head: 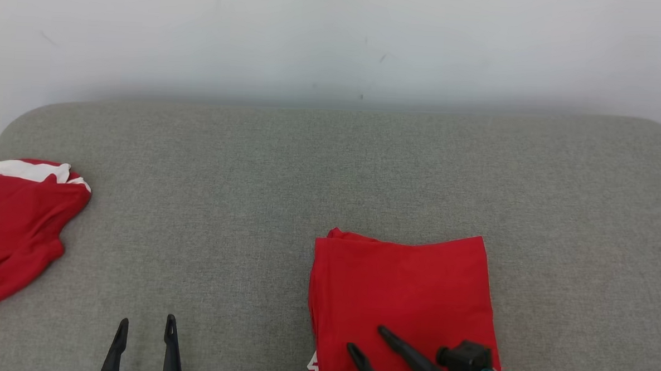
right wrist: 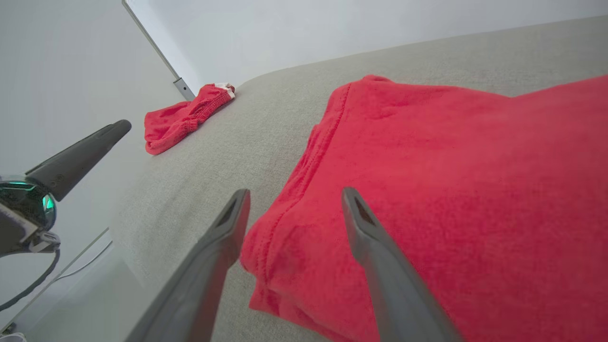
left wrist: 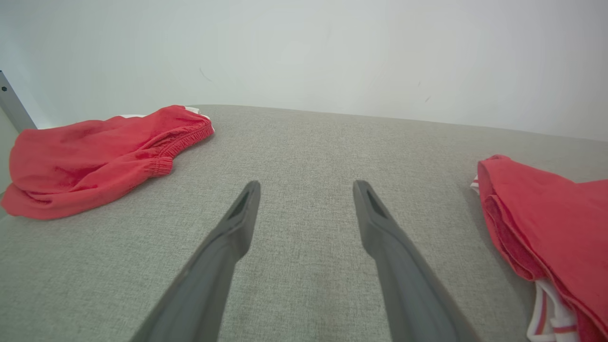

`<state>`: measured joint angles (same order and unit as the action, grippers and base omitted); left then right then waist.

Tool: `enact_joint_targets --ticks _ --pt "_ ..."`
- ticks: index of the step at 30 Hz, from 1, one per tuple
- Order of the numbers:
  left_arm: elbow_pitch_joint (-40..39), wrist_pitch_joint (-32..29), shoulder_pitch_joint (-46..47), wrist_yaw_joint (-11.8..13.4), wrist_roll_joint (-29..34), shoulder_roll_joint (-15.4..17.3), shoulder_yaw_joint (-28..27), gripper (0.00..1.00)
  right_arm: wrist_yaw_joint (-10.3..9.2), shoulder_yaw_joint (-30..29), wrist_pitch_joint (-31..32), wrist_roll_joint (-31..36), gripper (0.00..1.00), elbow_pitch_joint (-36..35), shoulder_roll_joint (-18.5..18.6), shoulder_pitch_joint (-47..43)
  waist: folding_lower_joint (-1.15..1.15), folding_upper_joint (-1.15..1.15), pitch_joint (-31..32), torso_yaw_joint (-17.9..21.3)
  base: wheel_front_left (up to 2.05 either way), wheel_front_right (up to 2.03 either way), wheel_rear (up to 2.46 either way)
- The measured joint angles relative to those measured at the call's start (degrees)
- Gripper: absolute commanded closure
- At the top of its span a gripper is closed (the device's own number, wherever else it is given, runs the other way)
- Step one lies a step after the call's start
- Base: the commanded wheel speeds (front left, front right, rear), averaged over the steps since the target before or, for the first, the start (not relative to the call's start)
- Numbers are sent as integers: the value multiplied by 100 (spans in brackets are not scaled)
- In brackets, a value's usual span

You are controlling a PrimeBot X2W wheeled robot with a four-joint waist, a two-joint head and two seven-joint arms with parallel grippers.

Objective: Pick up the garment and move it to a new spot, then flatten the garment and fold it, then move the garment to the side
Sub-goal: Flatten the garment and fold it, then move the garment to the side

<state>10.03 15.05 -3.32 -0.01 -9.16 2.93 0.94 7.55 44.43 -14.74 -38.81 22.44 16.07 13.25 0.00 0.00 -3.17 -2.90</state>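
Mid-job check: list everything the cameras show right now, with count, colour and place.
folded garment: one, red, right of centre on the table, towards its near edge.
crumpled garment: one, red with white trim, far left end of the table.
table: one, grey fabric top, rounded far corners.
wall: one, white, behind the table.
left gripper: one, dark fingers, open, over bare table left of the folded garment.
right gripper: one, dark fingers, open, over the folded garment's near edge.

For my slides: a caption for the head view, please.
Open right gripper over folded garment; crumpled garment far left; left gripper open.
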Motion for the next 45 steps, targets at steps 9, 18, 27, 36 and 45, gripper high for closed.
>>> enact_joint_targets --ticks 9,18,27,36,45 --pt "-53 0 -49 11 5 0 -42 0 0 -1586 -36 474 0 -683 7 -198 0 0 44 154 0 0 0" --pt "-127 0 -72 37 110 0 -87 0 0 -3376 -40 1486 0 -1321 -394 -785 0 0 70 367 0 0 0" --pt "-205 0 -73 76 303 1 -131 0 0 -4051 -40 1926 0 -1611 -804 -1280 0 0 143 563 0 0 0" --pt "-198 0 -117 162 445 -1 -43 0 0 -4161 -40 2182 0 -1578 -1029 -1520 0 0 223 659 0 0 0" --pt "-127 0 -130 190 450 0 23 0 0 -4100 -40 2306 0 -1355 -1188 -1589 0 0 276 589 0 0 0"
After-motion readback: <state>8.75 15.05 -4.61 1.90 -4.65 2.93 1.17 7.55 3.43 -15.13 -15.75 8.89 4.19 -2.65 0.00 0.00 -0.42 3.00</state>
